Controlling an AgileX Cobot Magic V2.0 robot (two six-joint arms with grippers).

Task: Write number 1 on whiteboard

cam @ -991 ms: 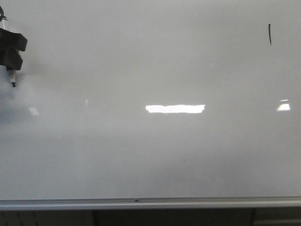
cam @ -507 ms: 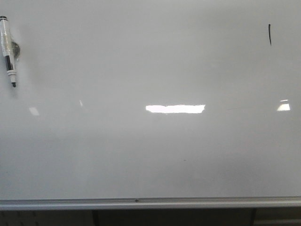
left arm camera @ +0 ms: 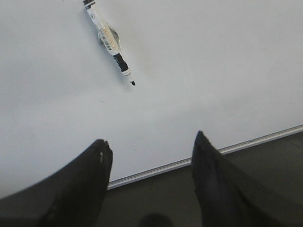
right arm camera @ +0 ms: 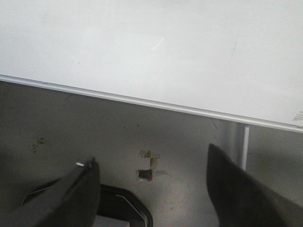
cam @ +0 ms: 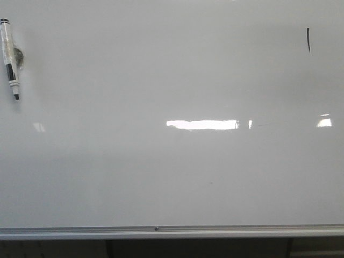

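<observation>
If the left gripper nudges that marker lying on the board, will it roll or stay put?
The marker pen is round-barrelled and lies on the glossy whiteboard, so it would probably roll sideways or skid. It looks slim, rigid and light. The left gripper is open and empty.

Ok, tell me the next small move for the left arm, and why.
Probably none on the board: draw the left gripper back a little and rest. The number 1 already stands as a thin black stroke at the upper right of the whiteboard, the marker lies at its upper left, apart from both arms, and the left jaws are open and empty.
</observation>
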